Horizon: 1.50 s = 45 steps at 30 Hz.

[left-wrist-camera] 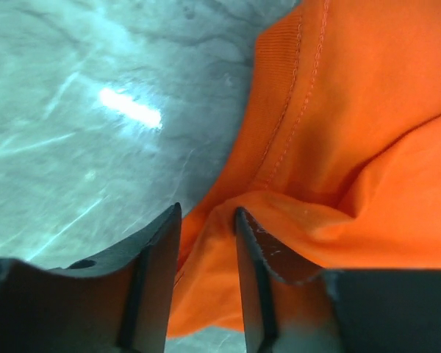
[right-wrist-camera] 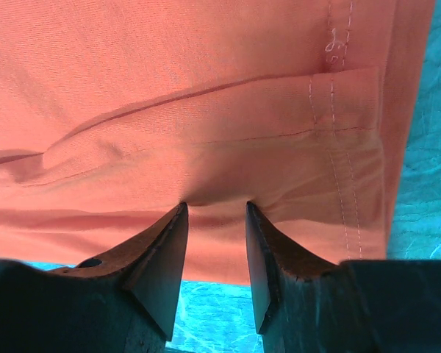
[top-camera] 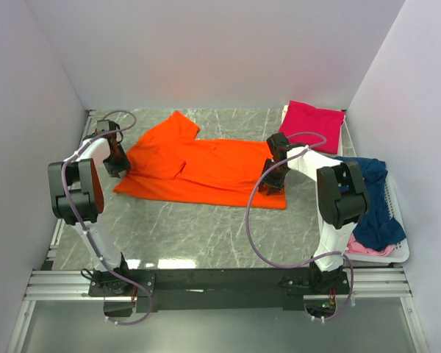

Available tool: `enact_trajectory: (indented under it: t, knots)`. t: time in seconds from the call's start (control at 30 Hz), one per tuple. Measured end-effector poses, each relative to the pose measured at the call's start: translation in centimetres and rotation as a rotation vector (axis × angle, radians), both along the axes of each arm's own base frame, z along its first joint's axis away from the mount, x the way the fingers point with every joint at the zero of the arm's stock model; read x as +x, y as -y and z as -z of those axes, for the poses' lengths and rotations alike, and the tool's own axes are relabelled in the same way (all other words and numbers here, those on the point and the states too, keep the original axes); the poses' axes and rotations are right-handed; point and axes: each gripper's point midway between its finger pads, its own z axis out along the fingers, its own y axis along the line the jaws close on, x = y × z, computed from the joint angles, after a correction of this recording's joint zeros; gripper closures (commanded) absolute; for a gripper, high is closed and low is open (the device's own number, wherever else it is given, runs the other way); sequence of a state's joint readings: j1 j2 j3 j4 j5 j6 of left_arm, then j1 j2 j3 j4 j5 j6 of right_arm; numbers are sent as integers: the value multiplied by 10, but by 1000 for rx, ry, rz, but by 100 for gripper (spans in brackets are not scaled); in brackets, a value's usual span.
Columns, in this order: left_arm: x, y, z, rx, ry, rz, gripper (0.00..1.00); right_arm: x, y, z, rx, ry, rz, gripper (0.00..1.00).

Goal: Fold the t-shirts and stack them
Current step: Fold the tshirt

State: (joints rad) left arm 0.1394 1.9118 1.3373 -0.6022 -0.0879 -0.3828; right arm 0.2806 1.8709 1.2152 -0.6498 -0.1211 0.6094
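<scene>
The orange tee [top-camera: 206,169] lies mid-table, seemingly only part-folded, the navy tee [top-camera: 367,193] and pink tee [top-camera: 371,248] wait in the basket [top-camera: 395,204], one magenta tee [top-camera: 312,118] sits folded back-right, and the left gripper [left-wrist-camera: 207,254] and right gripper [right-wrist-camera: 217,243] are part open at the orange tee's edges.
</scene>
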Motion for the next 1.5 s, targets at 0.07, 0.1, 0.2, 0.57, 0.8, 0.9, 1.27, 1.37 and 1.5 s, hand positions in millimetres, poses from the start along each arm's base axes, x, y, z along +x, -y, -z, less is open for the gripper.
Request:
enact_trajectory:
  t: [0.07,0.1,0.2,0.57,0.8,0.9,1.27,1.37,1.5]
  knots:
    - [-1,-1,-8,24,8,-4,55,0,0,0,-1,0,-1,55]
    - [-1,-1,-15,37,21,-4,54,0,0,0,-1,-1,-1,55]
    - [3,5,-40,68,83,3,53,0,1,-1,-9,-1,-4,55]
    - [-27,40,-59,-22,137,14,52,0,7,-1,-36,-3,-19,55]
    - [-58,46,-29,-77,21,-1,53,-1,8,0,-36,-3,-19,55]
    - [-56,40,-26,-84,22,-18,53,-1,8,0,-35,1,-18,55]
    - [-67,15,7,-91,-31,-85,53,-2,8,0,-29,21,-10,55]
    - [-69,12,12,-96,-40,-100,53,-1,8,0,-28,21,-8,55]
    - [-67,9,12,-96,-30,-106,53,-1,9,0,-30,21,-4,55]
